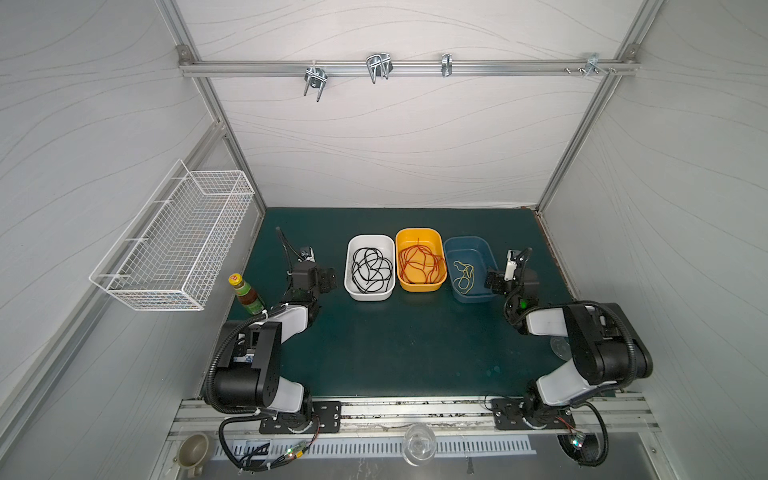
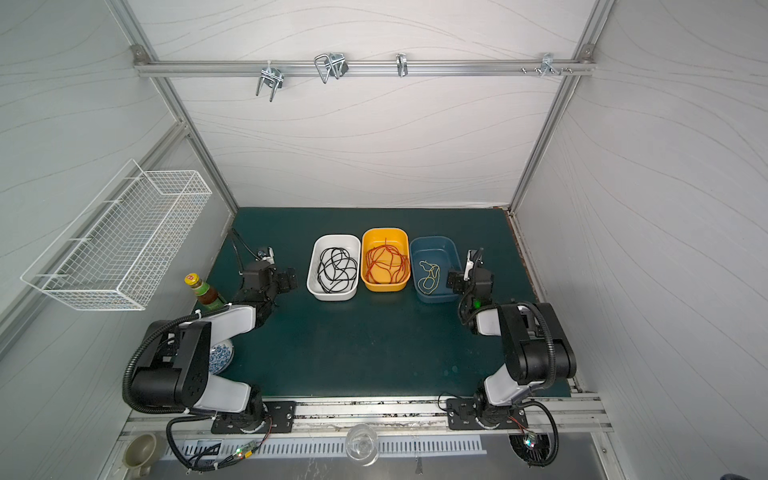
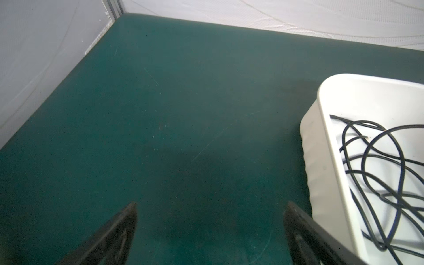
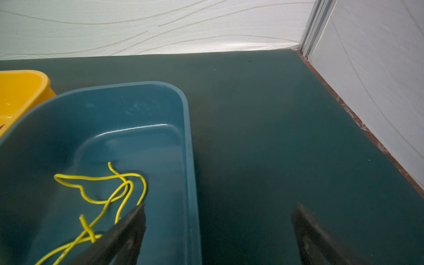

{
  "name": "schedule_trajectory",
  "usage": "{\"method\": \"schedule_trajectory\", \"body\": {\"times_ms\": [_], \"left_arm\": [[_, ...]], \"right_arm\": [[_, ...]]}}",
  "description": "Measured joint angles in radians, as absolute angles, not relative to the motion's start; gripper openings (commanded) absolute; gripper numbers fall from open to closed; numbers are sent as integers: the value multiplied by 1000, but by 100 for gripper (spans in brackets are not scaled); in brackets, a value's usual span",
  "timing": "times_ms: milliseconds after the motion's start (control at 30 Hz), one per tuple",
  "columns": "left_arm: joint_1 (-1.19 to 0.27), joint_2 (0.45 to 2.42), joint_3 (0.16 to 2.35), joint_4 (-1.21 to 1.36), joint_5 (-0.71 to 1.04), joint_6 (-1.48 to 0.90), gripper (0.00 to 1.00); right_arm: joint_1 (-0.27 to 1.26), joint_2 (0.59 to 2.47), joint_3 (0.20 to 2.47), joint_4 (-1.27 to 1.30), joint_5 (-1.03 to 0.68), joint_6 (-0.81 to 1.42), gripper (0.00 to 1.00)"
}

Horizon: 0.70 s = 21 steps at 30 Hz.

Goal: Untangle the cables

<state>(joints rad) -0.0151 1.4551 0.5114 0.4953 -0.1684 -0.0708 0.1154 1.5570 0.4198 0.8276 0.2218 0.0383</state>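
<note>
1. As each colour lies in a bin of its own, we judge the sorting all but done. The black cable [image 1: 372, 269] coils in the white bin [image 1: 370, 296], the red cable [image 1: 420, 262] in the yellow bin [image 1: 419, 286], and the pale yellow cable [image 1: 463, 277] in the blue bin [image 1: 469, 298]. The three bins stand side by side on the green mat [image 1: 395, 340].
2. In both top views no cable crosses from one bin into another, and none lies on the mat.
3. What may be left, in our judgement, sits inside each bin: the black and red cables loop over themselves many times, and the yellow one folds back on itself.
4. The left gripper [image 3: 211, 204] has its fingers spread wide with nothing between them, over bare mat just beside the white bin.
5. The right gripper [image 4: 220, 205] is likewise spread and empty. It straddles the blue bin's outer wall, one finger over the inside and the other over the mat.
6. We cannot tell whether the crossings are true knots or loose overlaps, because the strands are too thin in the top views.
7. That inner finger covers part of the yellow cable in the right wrist view, and from above the gripper hides the blue bin's near corner.
8. Both wrist views cut their bins off, and the red cable shows clearly in neither.
</note>
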Motion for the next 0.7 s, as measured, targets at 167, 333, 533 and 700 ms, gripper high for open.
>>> {"method": "schedule_trajectory", "body": {"times_ms": [167, 333, 533, 700], "left_arm": [[-11, 1515, 429, 677, -150, -38, 100], [-2, 1551, 416, 711, -123, -29, 100], [12, 1551, 417, 734, -110, -29, 100], [12, 1551, 417, 739, -105, -29, 100]], "right_arm": [[115, 1557, 420, 827, 221, 39, 99], [113, 1557, 420, 827, 219, 41, 99], [112, 1557, 420, 827, 215, 45, 99], [112, 1557, 420, 823, 215, 45, 99]]}}
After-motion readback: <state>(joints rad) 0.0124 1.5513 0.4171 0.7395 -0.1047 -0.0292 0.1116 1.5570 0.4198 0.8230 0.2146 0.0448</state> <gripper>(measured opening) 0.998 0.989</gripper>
